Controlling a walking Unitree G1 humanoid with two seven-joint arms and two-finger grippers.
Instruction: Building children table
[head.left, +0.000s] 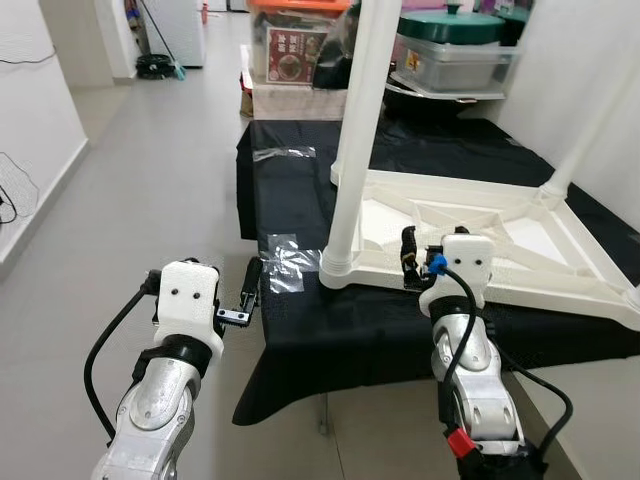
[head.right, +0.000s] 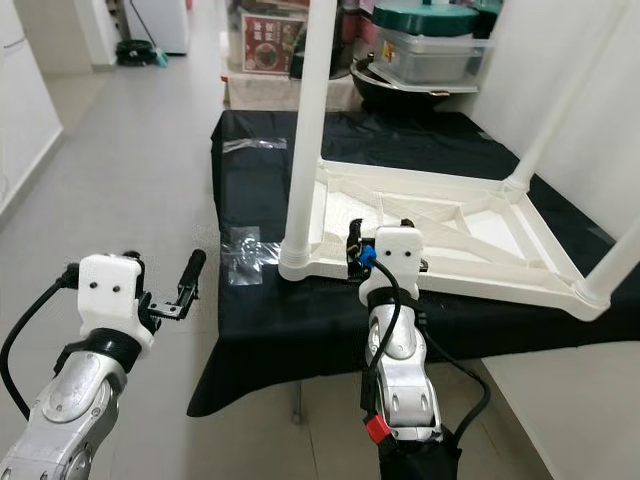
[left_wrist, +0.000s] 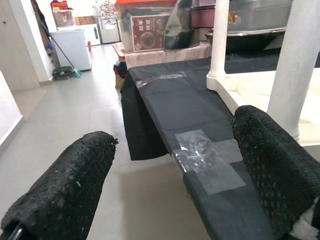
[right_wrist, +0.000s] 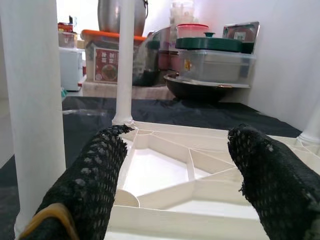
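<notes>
Both hands gape empty: right hand (head.left: 418, 262) seemingly at the upturned table (head.left: 520, 235) rim, left hand (head.left: 247, 295) beside the cloth (head.left: 330, 330).

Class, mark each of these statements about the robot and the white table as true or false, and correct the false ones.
1. The white table lies upside down on the black cloth, legs pointing up. True.
2. The right gripper is shut on a table leg. False: its fingers are open, at the near edge of the table frame.
3. The left gripper hangs over the floor, beside the cloth's edge. True.
4. Clear plastic film lies on the cloth near the closest leg. True.
5. The container with the green lid stands on the upturned table. False: it sits behind it, on a black pan beyond the cloth.
</notes>
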